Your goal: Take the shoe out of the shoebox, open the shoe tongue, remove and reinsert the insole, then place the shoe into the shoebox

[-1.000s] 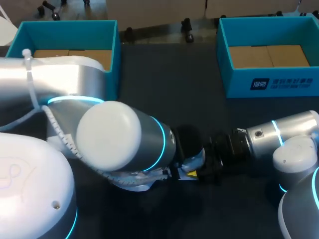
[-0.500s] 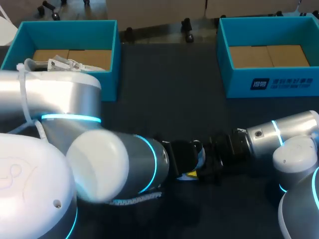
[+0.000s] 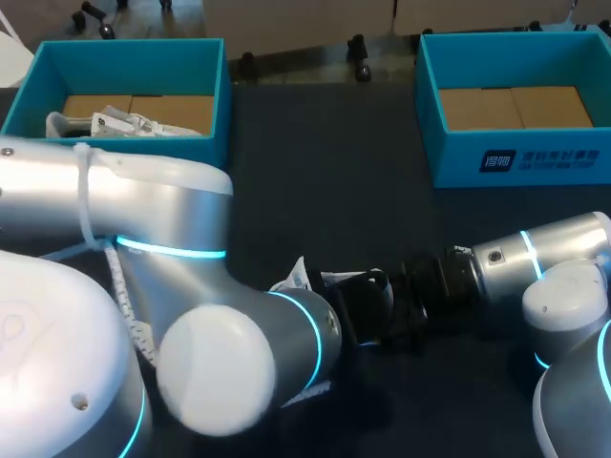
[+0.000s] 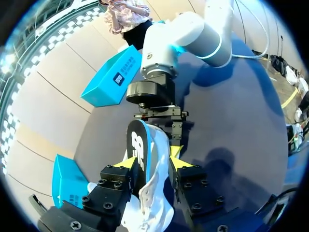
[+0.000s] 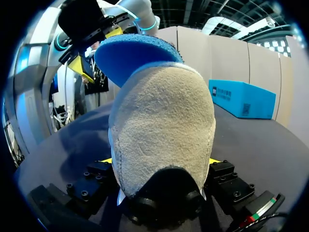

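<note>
I judge this to be the insole step. My right claw [image 5: 160, 161] is clamped on the shoe [image 5: 164, 125] from both sides and holds it down at table [image 3: 325, 172] level, sideways toward my other arm. The blue insole [image 4: 136, 150] sticks well out of the shoe's opening, and my left claw [image 4: 149, 159] is pinching its free end. Whether it is on its way out or back in I cannot tell. Pulling it out calls for a straight draw along the shoe with the right claw holding firm. Putting it back calls for lining its front up with the opening first. Both arms lie low over the near middle of the table, wrists level and pointing at each other, and my left elbow is folded close in front. The left box [image 3: 215, 105], with crumpled paper inside, and the right box [image 3: 430, 95] stand well apart at the far edge.
</note>
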Robot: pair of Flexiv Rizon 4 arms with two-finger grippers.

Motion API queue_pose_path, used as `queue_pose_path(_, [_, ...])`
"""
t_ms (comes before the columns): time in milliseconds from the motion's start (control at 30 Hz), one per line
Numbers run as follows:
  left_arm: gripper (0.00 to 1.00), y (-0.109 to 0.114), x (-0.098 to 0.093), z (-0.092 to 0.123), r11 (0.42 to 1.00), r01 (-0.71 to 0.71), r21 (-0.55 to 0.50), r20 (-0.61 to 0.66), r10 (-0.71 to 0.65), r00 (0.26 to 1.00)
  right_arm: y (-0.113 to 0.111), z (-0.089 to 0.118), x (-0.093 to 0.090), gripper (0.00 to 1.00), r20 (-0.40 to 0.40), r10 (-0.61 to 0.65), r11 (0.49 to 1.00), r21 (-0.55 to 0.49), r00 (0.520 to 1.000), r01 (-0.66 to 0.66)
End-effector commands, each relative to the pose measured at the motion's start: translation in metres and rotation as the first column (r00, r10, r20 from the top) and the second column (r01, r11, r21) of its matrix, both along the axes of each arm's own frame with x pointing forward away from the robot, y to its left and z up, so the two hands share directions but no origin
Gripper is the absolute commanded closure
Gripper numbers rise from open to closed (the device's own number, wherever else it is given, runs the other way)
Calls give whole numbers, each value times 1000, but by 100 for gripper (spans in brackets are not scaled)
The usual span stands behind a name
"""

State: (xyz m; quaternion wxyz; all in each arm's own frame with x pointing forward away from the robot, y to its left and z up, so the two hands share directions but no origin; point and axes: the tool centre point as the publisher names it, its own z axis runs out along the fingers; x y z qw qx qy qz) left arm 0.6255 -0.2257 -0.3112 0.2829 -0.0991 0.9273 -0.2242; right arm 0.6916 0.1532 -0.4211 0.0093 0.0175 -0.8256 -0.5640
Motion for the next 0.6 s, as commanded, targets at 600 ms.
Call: queue_pose_path(600, [69, -17, 30, -25, 995, -90, 47, 29, 89, 996, 2, 0, -1, 100, 0, -1, 1000, -3, 1000, 1])
